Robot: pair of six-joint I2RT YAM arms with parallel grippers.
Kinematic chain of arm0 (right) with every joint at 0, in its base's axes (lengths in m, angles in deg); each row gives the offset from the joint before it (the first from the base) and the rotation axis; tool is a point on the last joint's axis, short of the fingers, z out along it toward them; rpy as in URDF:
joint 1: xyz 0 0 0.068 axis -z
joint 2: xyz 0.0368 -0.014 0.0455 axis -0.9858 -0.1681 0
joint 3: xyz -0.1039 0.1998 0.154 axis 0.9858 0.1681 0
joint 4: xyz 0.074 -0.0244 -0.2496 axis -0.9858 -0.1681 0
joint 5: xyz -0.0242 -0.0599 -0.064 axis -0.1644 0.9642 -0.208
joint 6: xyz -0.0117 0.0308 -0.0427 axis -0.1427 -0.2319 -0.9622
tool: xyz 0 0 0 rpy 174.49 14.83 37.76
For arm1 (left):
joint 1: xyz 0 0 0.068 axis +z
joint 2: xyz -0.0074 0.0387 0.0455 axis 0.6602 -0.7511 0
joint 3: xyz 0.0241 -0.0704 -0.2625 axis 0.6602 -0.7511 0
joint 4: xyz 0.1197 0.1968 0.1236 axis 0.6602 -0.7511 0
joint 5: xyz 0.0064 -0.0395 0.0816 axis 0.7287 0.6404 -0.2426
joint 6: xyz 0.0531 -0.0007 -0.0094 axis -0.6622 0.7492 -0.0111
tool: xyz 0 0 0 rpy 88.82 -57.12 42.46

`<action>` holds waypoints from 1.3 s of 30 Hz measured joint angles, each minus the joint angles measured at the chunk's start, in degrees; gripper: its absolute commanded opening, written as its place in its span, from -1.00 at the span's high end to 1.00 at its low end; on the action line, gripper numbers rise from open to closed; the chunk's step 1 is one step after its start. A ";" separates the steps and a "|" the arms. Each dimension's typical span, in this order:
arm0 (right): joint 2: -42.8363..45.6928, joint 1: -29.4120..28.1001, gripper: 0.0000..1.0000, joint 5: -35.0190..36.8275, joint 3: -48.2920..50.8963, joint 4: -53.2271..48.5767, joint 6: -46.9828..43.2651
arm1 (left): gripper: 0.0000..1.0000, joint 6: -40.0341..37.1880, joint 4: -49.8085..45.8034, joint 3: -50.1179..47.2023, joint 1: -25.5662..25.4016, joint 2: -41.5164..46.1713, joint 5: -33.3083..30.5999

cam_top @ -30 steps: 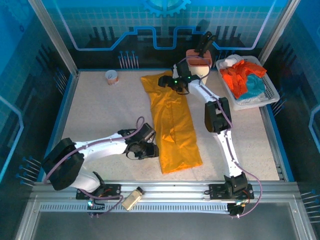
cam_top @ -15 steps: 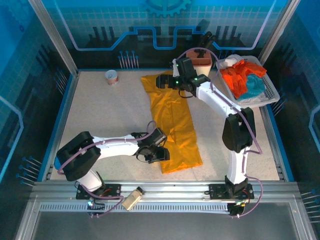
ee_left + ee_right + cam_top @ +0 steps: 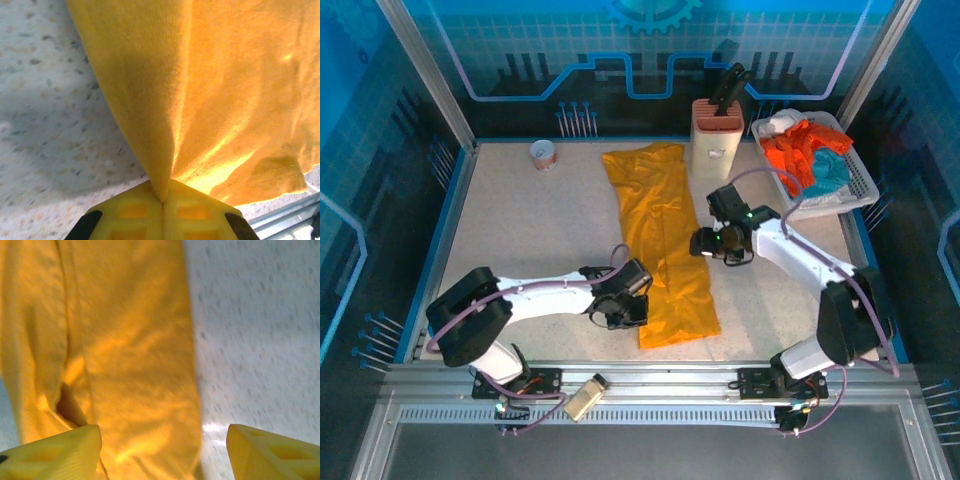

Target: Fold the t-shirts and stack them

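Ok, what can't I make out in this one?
- Top view: left tool tips, hidden by its own body.
- Top view: how many shirts are in the basket; they're heaped over each other.
- Right wrist view: yellow shirt folds, motion-blurred; right tool fingers cut off by the bottom edge.
- Top view: the object on the near rail, too small to name.

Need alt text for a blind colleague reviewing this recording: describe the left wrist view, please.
The left arm's yellow plastic fingers are shut on a pinched fold of the golden-yellow soft cloth t-shirt, which fans out from the pinch across most of the frame. A pale speckled tabletop shows at left.
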 measured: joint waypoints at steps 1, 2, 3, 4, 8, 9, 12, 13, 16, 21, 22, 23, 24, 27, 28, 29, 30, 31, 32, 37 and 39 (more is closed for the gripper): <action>1.64 0.00 -0.18 -0.39 1.68 -0.46 0.42 | 0.93 -0.31 -0.44 -0.37 0.00 0.94 -0.15; 3.78 0.00 -0.15 -0.76 3.93 -0.98 0.70 | 0.89 -0.79 -1.01 -0.90 0.00 2.12 -0.39; 5.66 0.00 -0.12 -0.96 5.88 -1.70 1.11 | 0.83 -1.16 -1.55 -1.42 0.00 3.26 -0.57; 7.34 0.02 -0.10 -1.14 7.72 -2.19 1.40 | 0.75 -1.38 -1.95 -1.90 0.00 4.15 -0.59; 12.59 -0.09 -0.08 -4.13 15.45 -3.48 2.89 | 0.31 -2.38 -2.32 -4.57 0.00 6.82 0.46; 13.29 -0.48 -0.08 -5.01 17.07 -3.45 3.23 | 0.25 -2.29 -1.86 -5.79 0.00 7.43 1.14; 14.27 -3.37 -0.08 -7.32 20.59 -3.56 4.85 | 0.19 -0.90 -0.57 -9.66 -0.07 9.07 3.08; 14.38 -4.63 -0.08 -7.78 21.31 -3.48 5.49 | 0.18 -0.59 -0.35 -10.62 -0.13 9.51 3.54; 14.40 -8.74 -0.08 -9.01 23.08 -2.58 7.63 | 0.11 0.87 0.72 -12.02 -0.81 10.95 4.17; 14.14 -13.60 -0.07 -10.08 25.29 -0.70 11.28 | -0.08 3.28 2.89 -12.17 -2.93 11.50 5.14; 13.94 -14.16 -0.06 -10.10 25.44 -0.44 11.74 | -0.08 3.61 3.37 -12.20 -3.19 11.45 5.25; 13.64 -14.69 -0.05 -10.12 25.64 -0.11 12.28 | -0.08 3.93 3.98 -12.20 -3.48 11.30 5.27; 13.33 -15.06 -0.04 -10.23 25.86 0.50 12.81 | -0.07 4.33 4.68 -12.20 -3.69 10.95 5.27; 12.79 -15.52 0.01 -10.73 26.64 2.08 14.01 | 0.05 5.38 6.12 -12.20 -3.85 9.09 5.25; 12.66 -15.67 0.05 -10.91 26.86 2.54 14.38 | 0.10 5.53 6.05 -12.20 -3.85 8.85 5.25; 12.52 -15.78 0.11 -11.30 27.15 3.15 14.75 | 0.16 5.84 5.90 -12.17 -3.85 8.79 5.20; 12.39 -15.85 0.17 -11.61 27.45 3.78 15.15 | 0.21 6.29 5.77 -12.15 -3.85 8.74 5.05; 12.28 -15.85 0.24 -11.85 27.74 4.37 15.47 | 0.27 6.54 5.64 -12.11 -3.85 8.70 5.01; 12.17 -15.85 0.33 -12.07 28.06 4.98 15.78 | 0.35 6.64 5.49 -12.11 -3.87 8.66 4.96; 12.90 -15.80 0.70 -11.74 29.92 6.21 17.20 | 0.75 6.62 5.38 -12.11 -4.46 8.66 4.66; 13.77 -15.80 0.81 -11.65 30.47 6.45 17.59 | 0.87 6.43 4.83 -12.11 -4.59 8.81 4.39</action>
